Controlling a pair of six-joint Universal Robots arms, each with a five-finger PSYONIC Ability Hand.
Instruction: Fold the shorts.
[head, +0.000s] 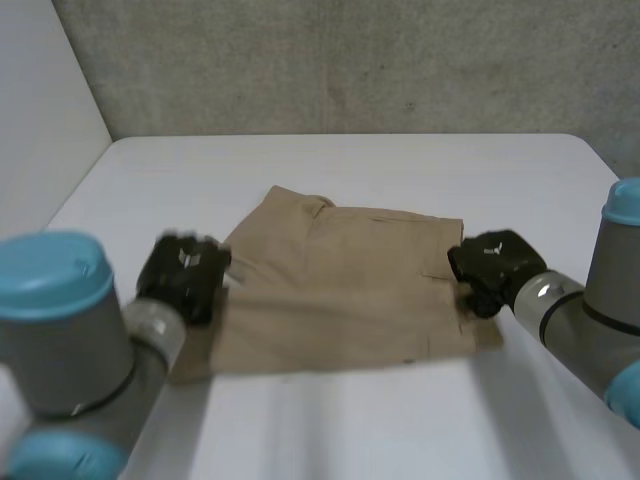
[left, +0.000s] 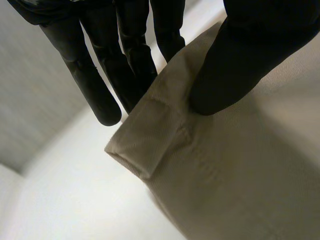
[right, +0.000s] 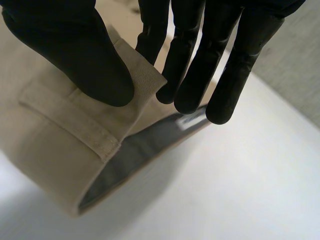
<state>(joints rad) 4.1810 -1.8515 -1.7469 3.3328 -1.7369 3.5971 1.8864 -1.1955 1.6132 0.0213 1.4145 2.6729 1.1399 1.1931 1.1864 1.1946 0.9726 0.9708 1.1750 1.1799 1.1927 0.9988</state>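
Left hand (head: 180, 275): clamped on the left side edge of the shorts (head: 340, 290). Thumb (left: 235, 65) pressed on top of the khaki near a hemmed corner, fingers (left: 102, 95) straight, passing under and past that edge. Held low, near the table (head: 350, 165), with the arm coming in from the near left.

Between the two hands: a rough rectangle, the near part lifted off the table and being folded over the rest, long axis running side to side across the robot's front, one end at each hand.

Right hand (head: 495, 265): clamped the same way on the right side edge. Thumb on top next to a belt loop, fingers straight beneath, edge raised enough to bare the grey lining (right: 140, 150). Arm coming in from the near right, hand low.

Judged from this: no reaching left to do, since each end of the long axis sits in its own hand. Likely calls for carrying both ends on together the same way, kept level so the cloth doubles squarely rather than skewing.
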